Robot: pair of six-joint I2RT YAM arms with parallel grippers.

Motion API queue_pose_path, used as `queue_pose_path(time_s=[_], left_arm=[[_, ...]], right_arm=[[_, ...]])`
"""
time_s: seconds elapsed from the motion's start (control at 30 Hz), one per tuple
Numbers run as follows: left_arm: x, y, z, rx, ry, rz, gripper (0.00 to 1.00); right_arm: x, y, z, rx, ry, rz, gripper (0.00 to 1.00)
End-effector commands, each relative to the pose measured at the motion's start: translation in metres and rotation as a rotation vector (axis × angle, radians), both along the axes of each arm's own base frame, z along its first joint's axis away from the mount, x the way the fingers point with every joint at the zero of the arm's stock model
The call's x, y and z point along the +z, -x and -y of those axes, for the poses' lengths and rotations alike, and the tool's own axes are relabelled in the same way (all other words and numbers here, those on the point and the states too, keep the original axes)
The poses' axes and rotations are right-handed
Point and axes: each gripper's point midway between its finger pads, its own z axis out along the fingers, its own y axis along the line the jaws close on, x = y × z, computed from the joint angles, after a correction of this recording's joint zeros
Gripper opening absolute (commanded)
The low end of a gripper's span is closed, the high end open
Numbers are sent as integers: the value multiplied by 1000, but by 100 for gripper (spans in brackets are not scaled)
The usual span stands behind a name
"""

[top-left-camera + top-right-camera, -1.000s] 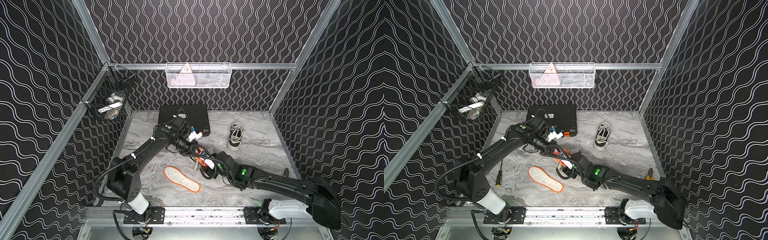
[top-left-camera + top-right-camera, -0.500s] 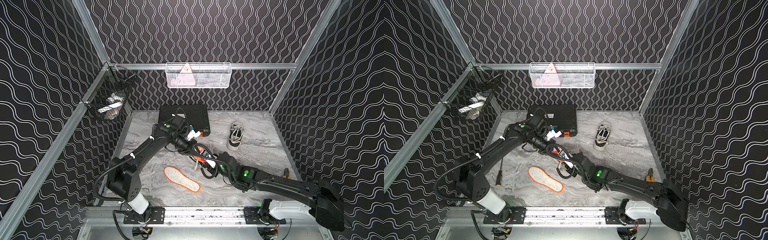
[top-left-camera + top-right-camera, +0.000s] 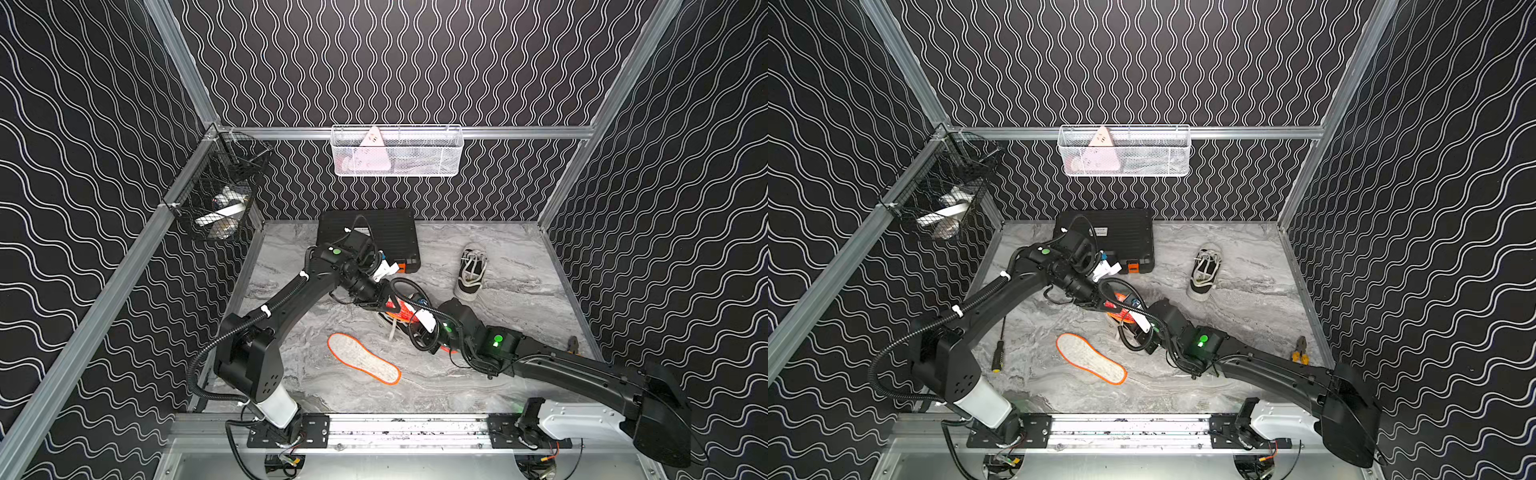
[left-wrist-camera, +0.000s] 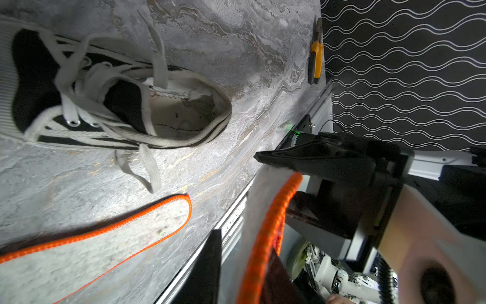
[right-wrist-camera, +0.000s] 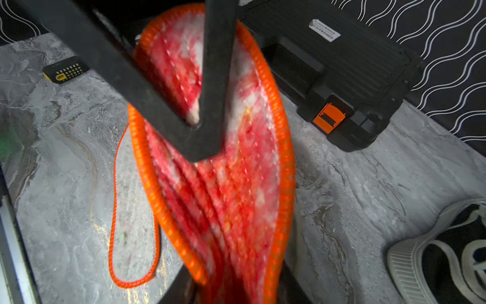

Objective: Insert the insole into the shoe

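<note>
Black wavy-lined walls [image 3: 415,62], grey marbled floor [image 3: 519,266], aluminium frame [image 3: 519,132], mesh basket [image 3: 436,153], contents unclear.

My right pincer [image 5: 234,289], at the bottom edge, grips a blurred red, orange-edged insole [image 5: 236,171] running up the middle. The left pincer [image 5: 202,139] crosses it from the top of the frame. A second insole [image 5: 134,210] lies on the surface [image 5: 368,184] lower left. There is a case [image 5: 342,65] upper right and a shoe [image 5: 441,258] lower right.

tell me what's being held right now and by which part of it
The raised insole, red underside showing. The right hand pinches it at its orange rim; the left hand sits around it too, but whether it grips cannot be told.
</note>
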Motion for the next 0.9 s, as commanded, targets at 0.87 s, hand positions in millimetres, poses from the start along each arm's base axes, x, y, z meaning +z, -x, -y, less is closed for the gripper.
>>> queue_pose_path(time_s=[0.87], left_arm=[[-70,-53,11,192,-549,376,51]], right_arm=[[-26,12,102,-432,-65,-816,40]])
